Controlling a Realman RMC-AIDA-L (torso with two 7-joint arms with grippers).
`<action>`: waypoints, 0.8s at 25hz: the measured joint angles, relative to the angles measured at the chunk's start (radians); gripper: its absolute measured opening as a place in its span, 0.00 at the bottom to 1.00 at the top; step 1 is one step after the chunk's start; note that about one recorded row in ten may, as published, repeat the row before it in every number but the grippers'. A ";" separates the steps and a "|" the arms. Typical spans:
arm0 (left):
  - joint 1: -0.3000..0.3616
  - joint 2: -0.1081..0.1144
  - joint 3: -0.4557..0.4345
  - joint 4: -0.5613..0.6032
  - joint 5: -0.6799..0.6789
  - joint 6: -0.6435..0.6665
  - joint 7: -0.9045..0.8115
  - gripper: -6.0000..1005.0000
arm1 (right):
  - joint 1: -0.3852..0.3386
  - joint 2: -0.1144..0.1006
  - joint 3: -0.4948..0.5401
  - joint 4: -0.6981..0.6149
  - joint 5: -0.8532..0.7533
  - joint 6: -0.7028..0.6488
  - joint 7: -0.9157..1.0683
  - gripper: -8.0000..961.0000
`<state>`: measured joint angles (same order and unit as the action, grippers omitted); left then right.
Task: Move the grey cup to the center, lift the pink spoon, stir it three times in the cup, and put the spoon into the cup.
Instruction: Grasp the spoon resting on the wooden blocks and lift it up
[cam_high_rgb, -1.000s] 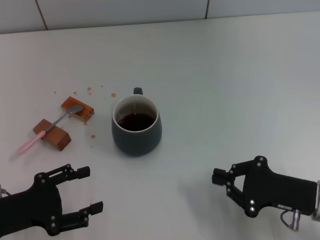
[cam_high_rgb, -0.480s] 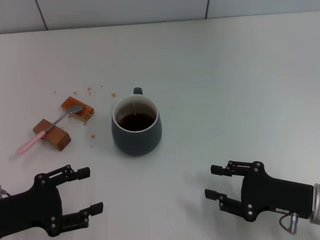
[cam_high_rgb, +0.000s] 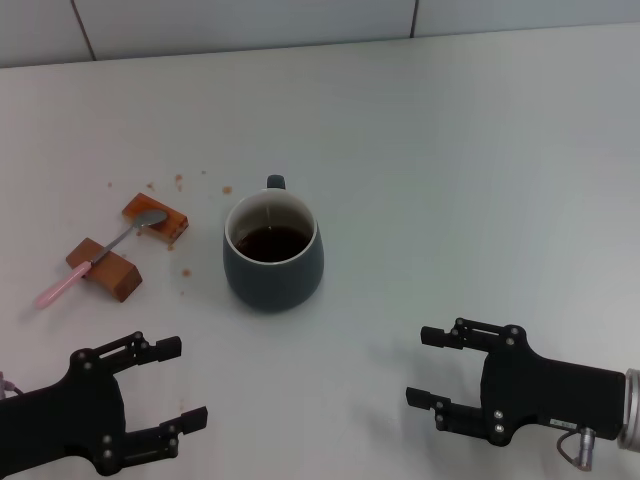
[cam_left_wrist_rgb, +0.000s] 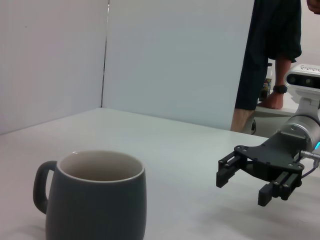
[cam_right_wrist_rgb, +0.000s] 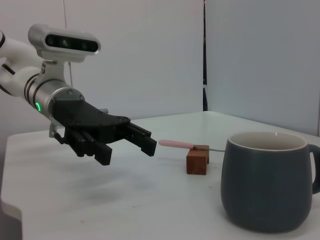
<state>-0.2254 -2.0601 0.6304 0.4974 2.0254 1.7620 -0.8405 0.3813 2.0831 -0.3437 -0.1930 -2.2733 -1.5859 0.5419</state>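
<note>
The cup (cam_high_rgb: 272, 252) stood mid-frame, up-left of the open right hand (cam_high_rgb: 434, 367) and up-right of the open left hand (cam_high_rgb: 172, 385), seemingly slightly nearer the left.

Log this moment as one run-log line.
rounded dark blue-grey ceramic mug: untouched, dark liquid inside | pale pink-handled metal spoon: resting across two brown blocks | left pincer: open, empty | right pincer: open, empty
</note>
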 joint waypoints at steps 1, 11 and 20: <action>0.000 0.000 0.000 0.000 0.000 0.000 0.000 0.77 | -0.001 0.000 0.000 0.001 0.001 0.000 0.000 0.71; -0.009 0.003 -0.364 -0.102 -0.152 0.190 -0.528 0.77 | 0.012 0.000 0.005 0.001 0.005 -0.009 0.005 0.71; 0.020 0.073 -0.533 -0.096 -0.170 0.124 -1.170 0.77 | 0.021 -0.003 0.002 -0.003 0.005 -0.010 0.008 0.71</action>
<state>-0.2056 -1.9872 0.0970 0.4011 1.8558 1.8858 -2.0107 0.4028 2.0804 -0.3419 -0.1960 -2.2680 -1.5959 0.5502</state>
